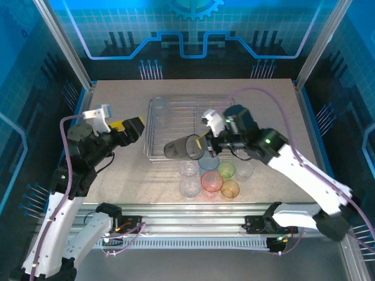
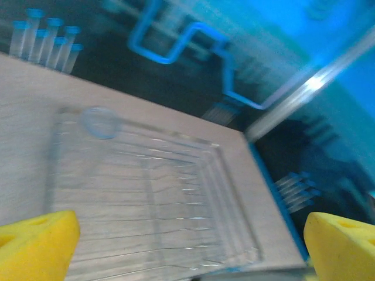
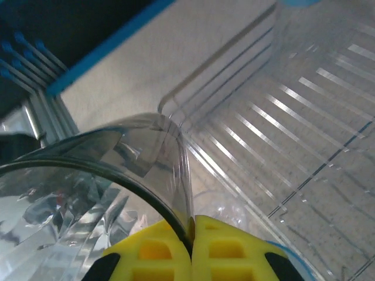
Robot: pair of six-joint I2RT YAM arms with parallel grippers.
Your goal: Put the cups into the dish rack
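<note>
Grey cup lies tipped sideways, rim pinched by my right fingers, seemingly over the near edge of the dish rack; left fingers spread wide, other cups on desk.

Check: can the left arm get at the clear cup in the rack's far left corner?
Probably yes. The left claw hangs open beside the rack, facing the clear cup; the right claw, gripping the grey cup, sits at the near edge.

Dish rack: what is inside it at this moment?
In the dish rack, one clear cup sits in the far left corner. The right claw holds a smoky grey cup tilted above the near edge. The right arm hides its right end.
</note>
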